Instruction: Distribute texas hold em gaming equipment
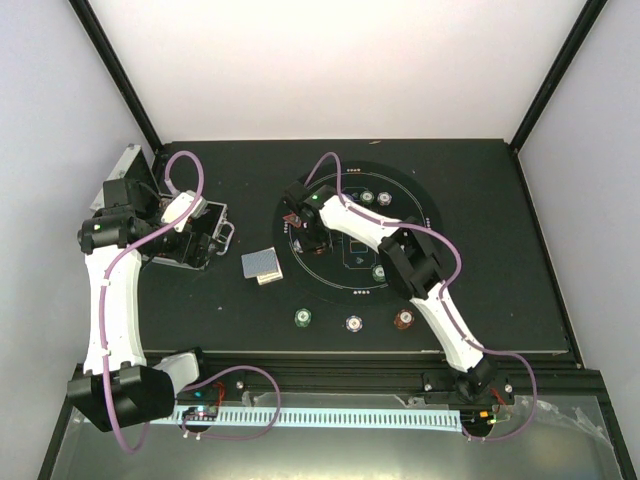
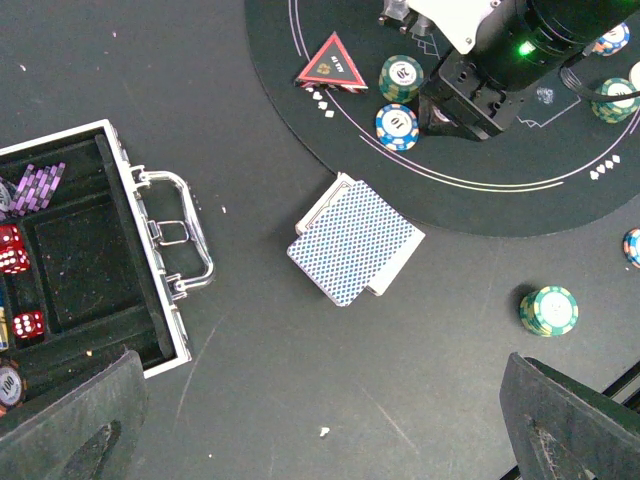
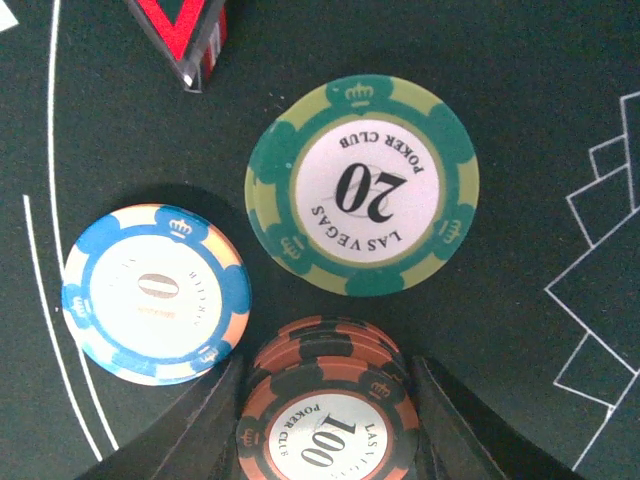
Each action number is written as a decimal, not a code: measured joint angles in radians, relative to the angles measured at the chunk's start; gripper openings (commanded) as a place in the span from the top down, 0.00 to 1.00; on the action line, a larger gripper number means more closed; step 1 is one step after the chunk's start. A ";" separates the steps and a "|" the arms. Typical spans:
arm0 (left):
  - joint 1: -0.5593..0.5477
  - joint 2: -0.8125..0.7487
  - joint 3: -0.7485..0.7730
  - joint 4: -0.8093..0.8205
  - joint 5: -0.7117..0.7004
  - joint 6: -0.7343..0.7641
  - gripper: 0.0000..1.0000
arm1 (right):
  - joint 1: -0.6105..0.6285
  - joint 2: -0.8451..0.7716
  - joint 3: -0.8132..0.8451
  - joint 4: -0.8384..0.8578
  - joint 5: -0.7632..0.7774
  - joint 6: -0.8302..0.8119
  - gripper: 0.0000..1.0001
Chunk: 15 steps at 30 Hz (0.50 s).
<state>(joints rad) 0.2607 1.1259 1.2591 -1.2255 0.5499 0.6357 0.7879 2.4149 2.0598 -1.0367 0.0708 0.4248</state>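
Note:
My right gripper [image 1: 298, 222] is low over the left part of the round mat, shut on a stack of red-brown "100" chips [image 3: 330, 425], one finger [image 3: 200, 430] on each side. Just ahead lie a green "20" chip [image 3: 362, 185], a blue-and-white chip [image 3: 155, 293] and the red triangle marker [image 3: 180, 25]. My left gripper [image 2: 320, 440] is wide open and empty, above bare table between the case and the grey-blue-backed cards [image 2: 355, 240]. The cards [image 1: 262, 265] lie left of the mat. Green [image 1: 302, 318], white [image 1: 353, 324] and red-brown [image 1: 404, 319] chip stacks stand near the front.
The open silver case [image 2: 150, 250] at the left holds purple chips [image 2: 35, 188] and red dice [image 2: 12, 248]. The round black mat [image 1: 420, 250] carries more chips [image 1: 367, 197] at its far side and one [image 1: 379, 272] near my right forearm.

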 measured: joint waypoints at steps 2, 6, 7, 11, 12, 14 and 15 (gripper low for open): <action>0.000 0.000 0.000 0.000 0.000 0.000 0.01 | 0.002 0.007 0.014 -0.008 0.001 0.000 0.73; 0.000 0.000 0.000 0.001 0.000 0.000 0.01 | 0.003 0.013 0.023 -0.010 0.002 0.000 0.69; 0.000 0.000 -0.001 0.001 0.000 0.000 0.01 | 0.003 0.013 0.023 -0.010 0.002 0.000 0.67; 0.000 0.000 -0.007 0.003 0.000 0.000 0.01 | 0.003 0.013 0.023 -0.010 0.004 -0.001 0.56; 0.000 0.000 -0.008 0.003 0.000 0.000 0.01 | 0.003 0.013 0.023 -0.010 0.004 -0.001 0.54; 0.000 0.000 -0.009 0.004 0.000 0.000 0.01 | 0.003 0.013 0.023 -0.010 0.005 -0.001 0.51; 0.000 0.000 -0.011 0.006 0.000 0.000 0.01 | 0.003 0.013 0.023 -0.010 0.005 -0.005 0.48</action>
<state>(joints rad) 0.2607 1.1259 1.2484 -1.2194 0.5499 0.6361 0.7914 2.4283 2.0827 -1.0470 0.0761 0.4198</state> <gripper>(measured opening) 0.989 0.463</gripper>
